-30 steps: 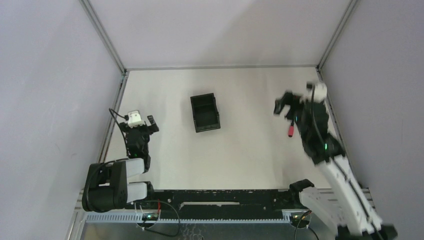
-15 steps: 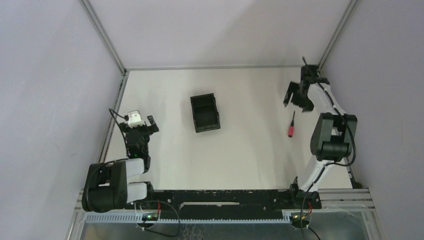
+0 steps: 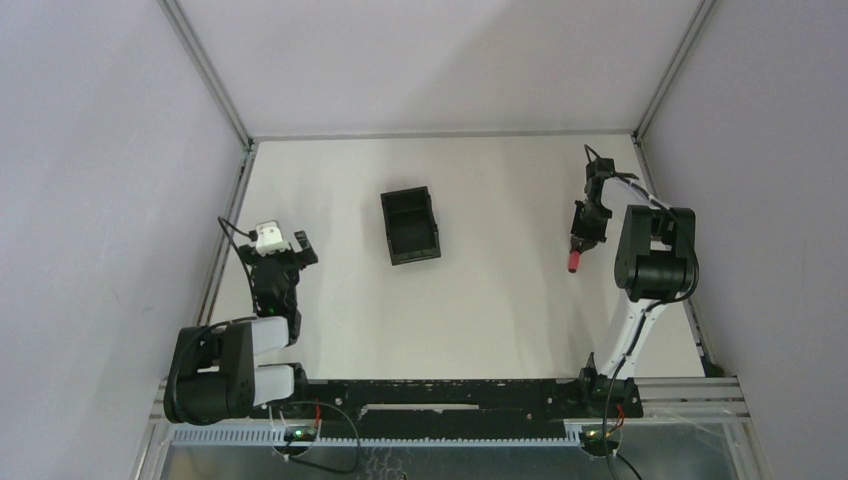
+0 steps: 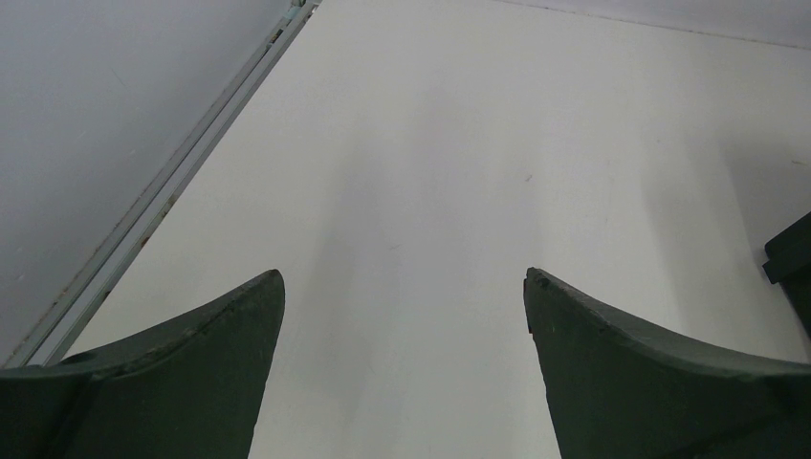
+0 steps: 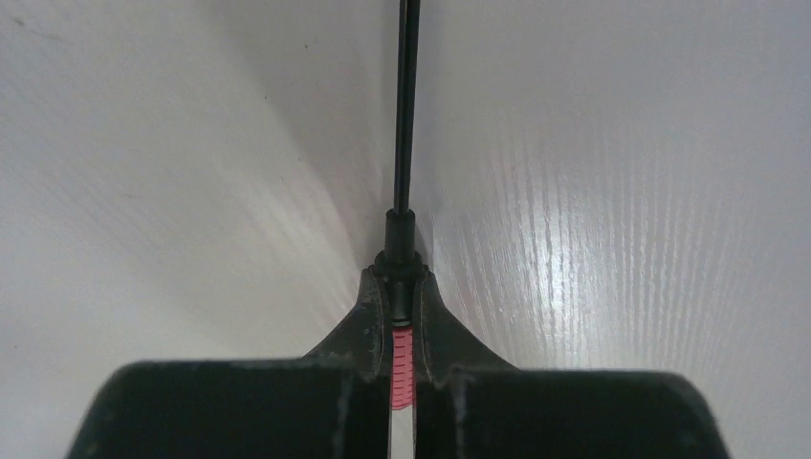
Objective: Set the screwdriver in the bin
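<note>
White tabletop (image 3: 480, 310), grey wall panels (image 3: 100, 150) on three sides, aluminium frame posts (image 3: 205, 70) running to the far corners.

The screwdriver (image 3: 573, 261) is at the right side of the table, near the right wall. It lies roughly front-to-back, with the red handle end toward the arm bases. The right gripper (image 3: 586, 224) is down on it, pinched tight on the handle.

Right wrist view agrees. Both fingertips (image 5: 359, 330) are closed against the ribbed red grip just behind the black collar (image 5: 399, 239). The thin dark shaft runs straight out ahead of them, low over the surface, with its shadow alongside. Can't tell whether the tool touches the table or sits just off it.

In the top view only the butt of the red handle sticks out from under the gripper; the shaft is hidden there. The right arm (image 3: 650, 260) is folded back on itself, elbow close to the right wall.

The bin (image 3: 412, 257) sits upright with its open top up, around mid-table. It is left of the screwdriver and well apart from it, long side roughly front-to-back and slightly rotated.

The left gripper (image 4: 403, 275) is at the left side, near the left frame rail (image 3: 225, 230) and well apart from the bin. Its fingers are spread wide, with bare table showing between them. The left arm (image 3: 230, 365) is tucked back by its base.

A black corner (image 4: 792, 263) shows at the right edge of the left wrist view; can't tell what it belongs to.
</note>
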Robot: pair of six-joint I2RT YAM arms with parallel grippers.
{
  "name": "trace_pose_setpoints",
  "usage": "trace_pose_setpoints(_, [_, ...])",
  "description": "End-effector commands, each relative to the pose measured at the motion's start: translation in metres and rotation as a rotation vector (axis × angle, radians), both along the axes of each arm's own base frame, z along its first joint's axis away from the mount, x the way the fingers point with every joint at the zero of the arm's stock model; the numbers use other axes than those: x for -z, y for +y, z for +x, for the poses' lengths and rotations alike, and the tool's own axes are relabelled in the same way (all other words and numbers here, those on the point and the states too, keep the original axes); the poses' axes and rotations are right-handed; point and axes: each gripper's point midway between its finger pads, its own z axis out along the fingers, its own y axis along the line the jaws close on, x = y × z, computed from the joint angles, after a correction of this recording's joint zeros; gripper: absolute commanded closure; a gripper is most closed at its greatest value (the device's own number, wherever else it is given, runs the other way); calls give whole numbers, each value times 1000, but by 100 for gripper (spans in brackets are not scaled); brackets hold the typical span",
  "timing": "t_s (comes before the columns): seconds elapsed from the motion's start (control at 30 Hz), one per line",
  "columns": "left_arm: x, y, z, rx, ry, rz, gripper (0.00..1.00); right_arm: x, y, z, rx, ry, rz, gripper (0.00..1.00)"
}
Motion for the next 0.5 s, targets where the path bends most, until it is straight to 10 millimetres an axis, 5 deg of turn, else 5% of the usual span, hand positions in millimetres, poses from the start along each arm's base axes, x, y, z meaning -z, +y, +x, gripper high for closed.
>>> trace_pose_setpoints(0.0, [-27,0,13,4,-76,22,0,-33,-1,20,-50,-54,-25,100])
trace_pose_setpoints(0.23, [-27,0,13,2,-75,22,0,-137,9,20,-93,-33,-65,100])
trace_pose_setpoints(0.47, [-28,0,13,2,-77,22,0,-179,26,21,-83,-64,-70,100])
